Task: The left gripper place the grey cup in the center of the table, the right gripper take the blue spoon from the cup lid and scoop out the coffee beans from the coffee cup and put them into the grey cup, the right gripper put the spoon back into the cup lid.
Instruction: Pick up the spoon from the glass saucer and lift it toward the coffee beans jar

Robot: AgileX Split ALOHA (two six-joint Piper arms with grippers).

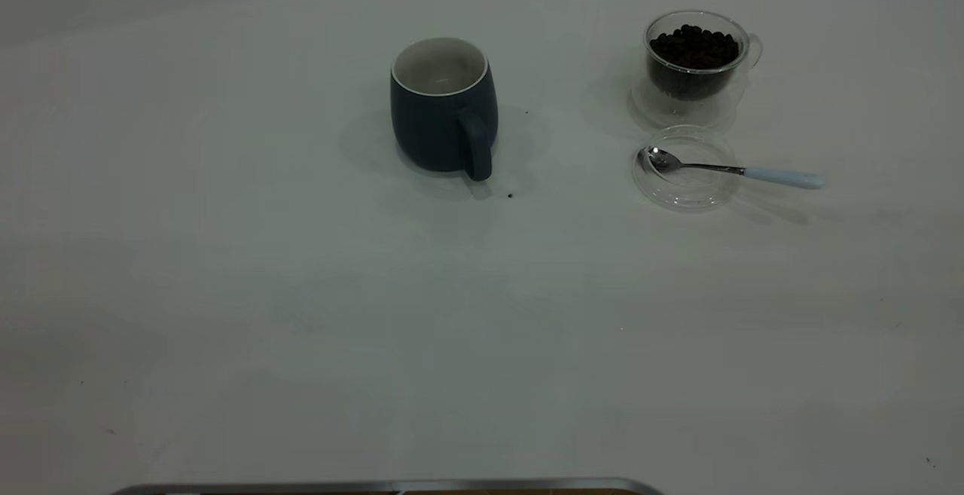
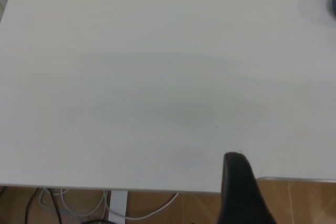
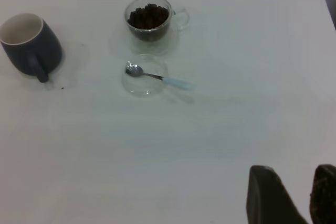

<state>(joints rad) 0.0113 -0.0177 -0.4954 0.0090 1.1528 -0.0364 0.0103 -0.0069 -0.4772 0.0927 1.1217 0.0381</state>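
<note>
The grey cup (image 1: 444, 111) stands upright near the middle of the table (image 1: 226, 291), its handle facing the front; its white inside shows no beans. It also shows in the right wrist view (image 3: 31, 45). The coffee cup (image 1: 697, 62) at the back right holds a heap of coffee beans (image 1: 694, 44). In front of it lies the cup lid (image 1: 687, 186). The blue spoon (image 1: 734, 170) rests with its bowl in the lid and its handle sticking out to the right. Neither gripper shows in the exterior view. My left gripper (image 2: 294, 158) is open and empty at the table's edge. My right gripper (image 3: 294, 169) is open and empty, far from the spoon (image 3: 157, 77).
A small dark speck (image 1: 510, 195) lies on the table just right of the mug's handle. A metal edge (image 1: 392, 486) runs along the front of the table. Cables (image 2: 79, 203) hang below the table's edge on the left arm's side.
</note>
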